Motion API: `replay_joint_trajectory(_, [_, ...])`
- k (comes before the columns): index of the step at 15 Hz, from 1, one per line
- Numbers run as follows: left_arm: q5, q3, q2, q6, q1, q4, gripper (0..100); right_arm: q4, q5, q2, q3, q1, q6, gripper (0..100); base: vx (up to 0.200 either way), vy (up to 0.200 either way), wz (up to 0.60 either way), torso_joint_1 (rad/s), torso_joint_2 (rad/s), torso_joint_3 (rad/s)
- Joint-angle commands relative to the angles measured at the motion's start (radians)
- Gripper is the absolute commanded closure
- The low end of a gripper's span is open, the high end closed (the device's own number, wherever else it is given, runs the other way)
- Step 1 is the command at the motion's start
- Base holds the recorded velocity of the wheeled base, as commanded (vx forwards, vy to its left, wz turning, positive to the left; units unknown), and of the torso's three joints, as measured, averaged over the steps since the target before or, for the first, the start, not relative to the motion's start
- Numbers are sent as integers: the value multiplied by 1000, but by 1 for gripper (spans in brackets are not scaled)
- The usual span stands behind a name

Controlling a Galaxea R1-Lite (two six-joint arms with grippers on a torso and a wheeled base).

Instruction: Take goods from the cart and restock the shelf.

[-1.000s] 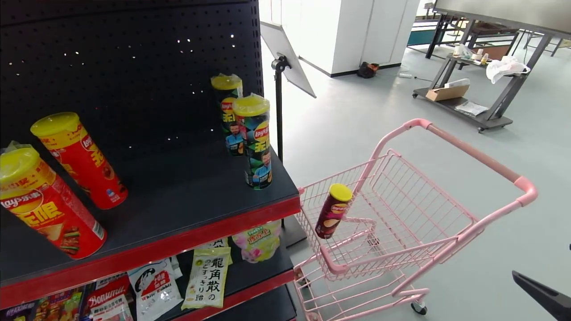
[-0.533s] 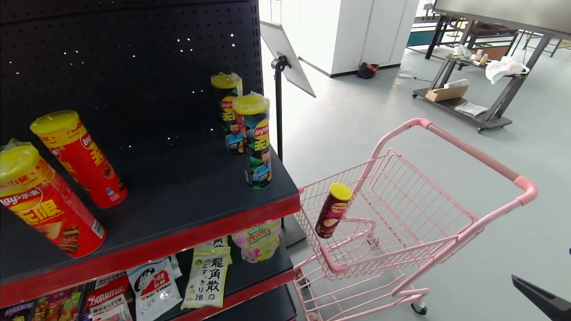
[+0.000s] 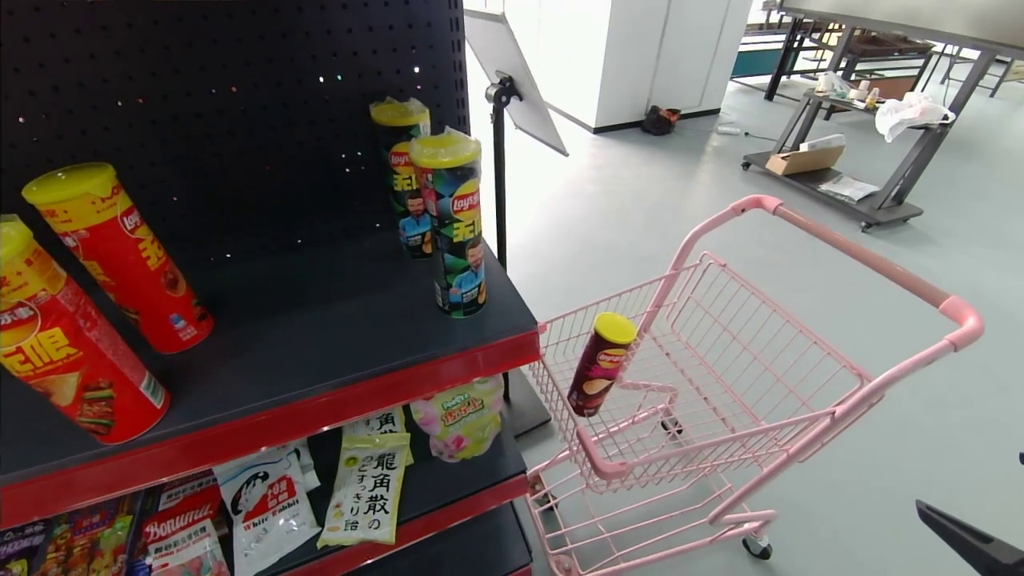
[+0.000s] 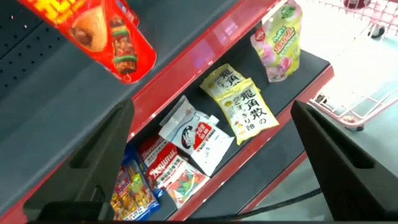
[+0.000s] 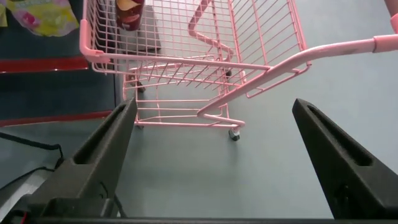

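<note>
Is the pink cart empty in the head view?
No, one maroon can with a yellow lid leans tilted inside the basket of the pink cart.

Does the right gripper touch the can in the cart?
Apart. Right wrist view: the right gripper hangs over the floor, clear of the can.

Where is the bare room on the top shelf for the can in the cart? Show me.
The top shelf is bare across its middle, between the red cans on the left and the green cans at the right end. The lower shelf is crowded with snack bags.
</note>
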Motion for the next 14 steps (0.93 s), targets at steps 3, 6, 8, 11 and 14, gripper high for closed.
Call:
replay_joint_trajectory(3, [0,6,4,0,0,0,0,0,-1,2,6,-21,-1,0,0,0,0,-142,365,222])
replay_joint_trajectory(6, [0,9,2,0,0,0,0,0,1,7,5,-21,-1,0,0,0,0,-144,385,240])
replay_joint_trajectory(8, [0,9,2,0,0,0,0,0,1,16,5,-21,-2,0,0,0,0,-161,439,278])
replay_joint_trajectory(11, [0,9,2,0,0,0,0,-2,2,53,0,-19,-2,0,0,0,0,-191,535,347])
replay_joint_trajectory(14, [2,10,2,2,0,-2,0,-106,6,175,1,-19,6,0,0,0,0,-103,318,212])
